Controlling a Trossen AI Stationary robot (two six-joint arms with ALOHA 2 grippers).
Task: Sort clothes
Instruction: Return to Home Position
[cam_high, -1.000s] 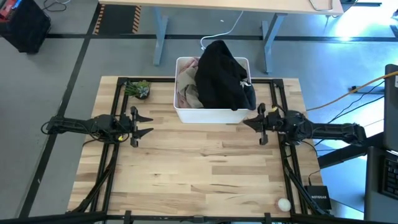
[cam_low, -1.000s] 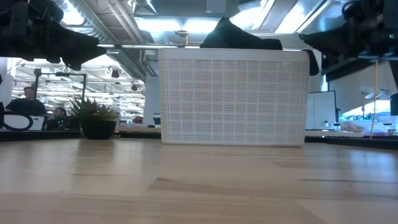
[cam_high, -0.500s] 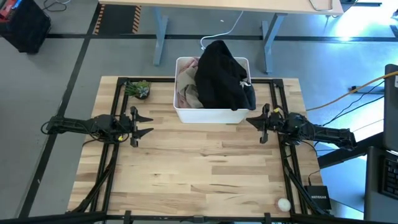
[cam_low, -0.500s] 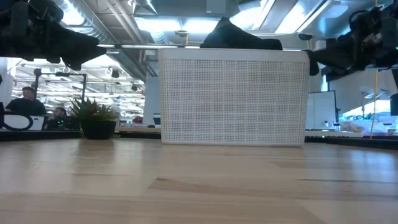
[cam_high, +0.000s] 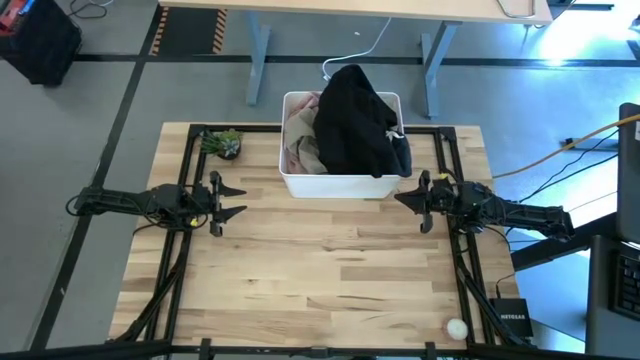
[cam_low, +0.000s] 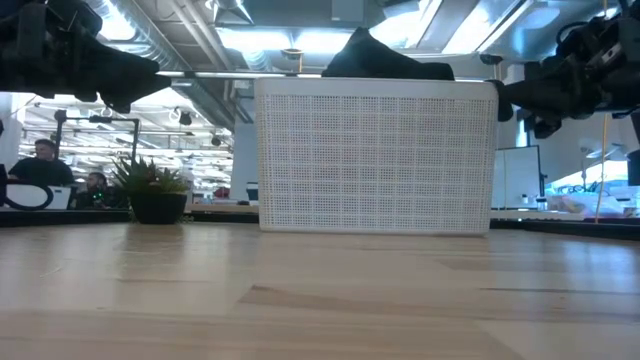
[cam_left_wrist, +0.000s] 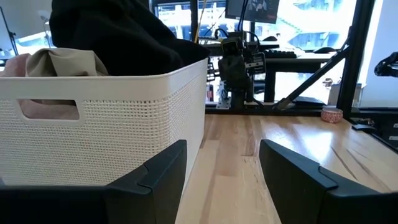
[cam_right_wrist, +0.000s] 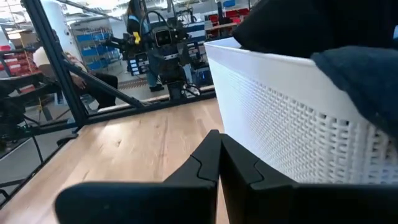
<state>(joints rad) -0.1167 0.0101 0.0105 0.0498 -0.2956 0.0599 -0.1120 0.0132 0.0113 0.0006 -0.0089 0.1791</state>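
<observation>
A white plastic bin (cam_high: 340, 183) stands at the table's far middle. A black garment (cam_high: 355, 130) is heaped on top of it and spills over its far rim. Pale pink and khaki clothes (cam_high: 300, 145) lie in the bin's left part, and a navy piece (cam_high: 402, 158) hangs over its right rim. My left gripper (cam_high: 228, 200) is open and empty, left of the bin's near corner; its wrist view (cam_left_wrist: 221, 168) looks along the bin's near wall. My right gripper (cam_high: 400, 197) is shut and empty, just right of the bin's near right corner (cam_right_wrist: 219, 149).
A small green plant (cam_high: 222, 143) stands at the table's far left. A small white round thing (cam_high: 456, 327) lies at the near right corner. A black frame (cam_high: 190, 160) runs along the table's sides. Bare wood (cam_high: 320, 270) stretches in front of the bin.
My right gripper has come down beside the bin's right near corner, and its arm has tipped downward. The left arm and the clothes have kept still.
</observation>
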